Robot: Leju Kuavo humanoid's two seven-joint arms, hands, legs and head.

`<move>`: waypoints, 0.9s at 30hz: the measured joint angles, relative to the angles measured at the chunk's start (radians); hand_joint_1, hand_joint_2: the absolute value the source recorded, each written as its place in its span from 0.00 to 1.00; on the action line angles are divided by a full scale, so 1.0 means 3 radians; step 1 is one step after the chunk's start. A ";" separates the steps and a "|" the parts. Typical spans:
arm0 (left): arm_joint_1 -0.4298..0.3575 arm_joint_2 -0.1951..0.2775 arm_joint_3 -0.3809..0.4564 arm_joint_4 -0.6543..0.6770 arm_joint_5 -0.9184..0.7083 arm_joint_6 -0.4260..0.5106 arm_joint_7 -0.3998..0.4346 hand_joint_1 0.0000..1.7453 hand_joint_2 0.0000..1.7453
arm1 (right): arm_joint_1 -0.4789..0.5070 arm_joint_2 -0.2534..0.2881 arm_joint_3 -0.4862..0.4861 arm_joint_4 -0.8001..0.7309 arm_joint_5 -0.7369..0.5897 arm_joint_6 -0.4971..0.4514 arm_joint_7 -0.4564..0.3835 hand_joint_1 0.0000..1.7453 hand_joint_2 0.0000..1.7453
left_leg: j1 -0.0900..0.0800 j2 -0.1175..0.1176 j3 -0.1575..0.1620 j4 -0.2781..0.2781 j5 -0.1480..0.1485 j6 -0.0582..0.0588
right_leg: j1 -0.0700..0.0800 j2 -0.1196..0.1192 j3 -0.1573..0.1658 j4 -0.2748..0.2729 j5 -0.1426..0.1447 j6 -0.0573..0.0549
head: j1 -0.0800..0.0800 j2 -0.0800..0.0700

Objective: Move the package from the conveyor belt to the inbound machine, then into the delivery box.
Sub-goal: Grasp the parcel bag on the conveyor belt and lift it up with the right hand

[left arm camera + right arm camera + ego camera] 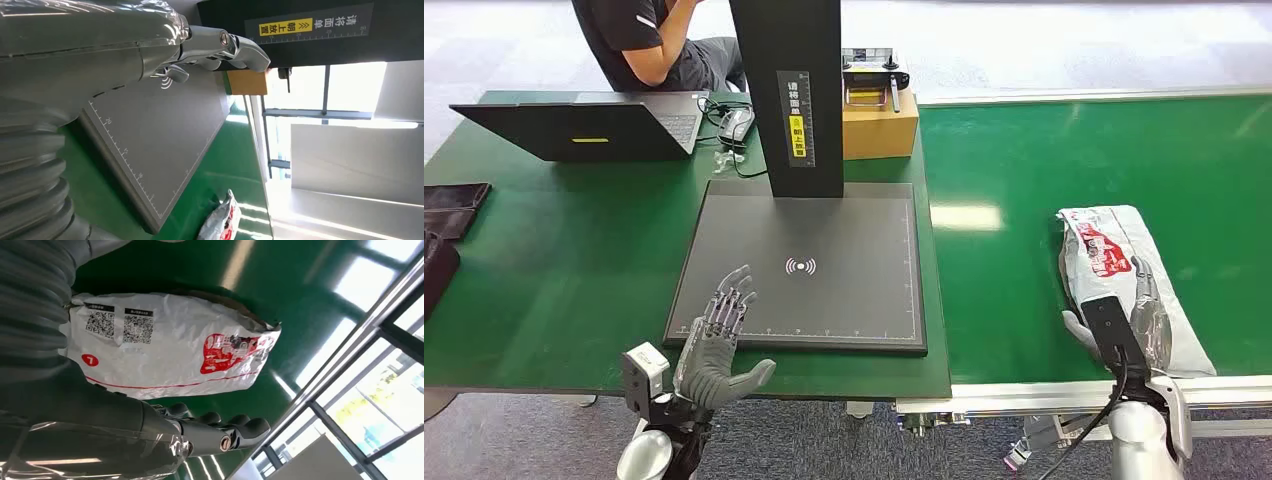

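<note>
The package (1114,262), a white plastic mailer with red print, lies flat on the green conveyor belt (1044,160) at the near right of the scene. The right hand (1139,315) moves open above its near end. The right wrist view adds two QR codes and a red circle on the package and shows the fingers (240,427) stretched along its edge, not wrapped around it. To the left, the inbound machine's dark scanning plate (824,230) sits on the green table (554,250), its black column (789,90) rising at the far side. The left hand (714,345) hovers over the plate's near left corner, fingers spread wide, holding nothing. The left wrist view catches the column's yellow label (285,26).
</note>
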 joint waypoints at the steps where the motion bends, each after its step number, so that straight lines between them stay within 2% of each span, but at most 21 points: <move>1: 0.0000 0.0000 0.0000 0.0002 0.0000 0.0000 0.0000 0.00 1.00 | -0.0014 -0.0018 -0.0001 0.0034 0.0026 -0.0017 0.0015 0.00 1.00 | 0.0000 0.0000 0.0000 0.0000 0.0000 0.0000 | 0.0000 0.0000 0.0000 0.0000 0.0000 0.0000 | 0.0000 0.0000; 10: -0.0001 0.0004 0.0004 0.0014 0.0024 0.0009 -0.0014 0.00 1.00 | -0.0234 -0.0321 -0.0003 0.0595 0.0315 -0.0340 0.0171 0.00 1.00 | 0.0000 -0.0001 0.0000 0.0000 0.0000 0.0000 | 0.0000 -0.0002 0.0000 0.0000 0.0000 0.0000 | 0.0001 0.0000; 14: 0.0001 0.0007 0.0001 0.0024 0.0042 0.0032 -0.0021 0.00 1.00 | -0.0369 -0.0462 0.0000 0.0936 0.0398 -0.0380 0.0270 0.00 1.00 | 0.0000 -0.0003 0.0000 0.0000 0.0000 0.0001 | 0.0000 -0.0003 0.0000 0.0000 0.0000 0.0000 | 0.0000 0.0000; 20: 0.0011 0.0023 -0.0013 0.0025 0.0029 0.0122 -0.0027 0.00 1.00 | -0.0570 -0.0628 0.0020 0.1475 0.0434 -0.0093 0.0486 0.00 1.00 | 0.0000 -0.0007 -0.0001 0.0000 0.0001 0.0002 | 0.0000 -0.0008 0.0001 0.0000 0.0000 0.0000 | 0.0000 0.0000; 27: 0.0022 0.0037 -0.0015 0.0025 0.0052 0.0134 -0.0008 0.00 1.00 | -0.0761 -0.0735 0.0111 0.1964 0.0459 0.0148 0.0706 0.00 1.00 | 0.0000 -0.0007 0.0000 0.0000 0.0001 0.0002 | 0.0000 -0.0008 0.0001 0.0000 0.0000 0.0000 | 0.0000 0.0000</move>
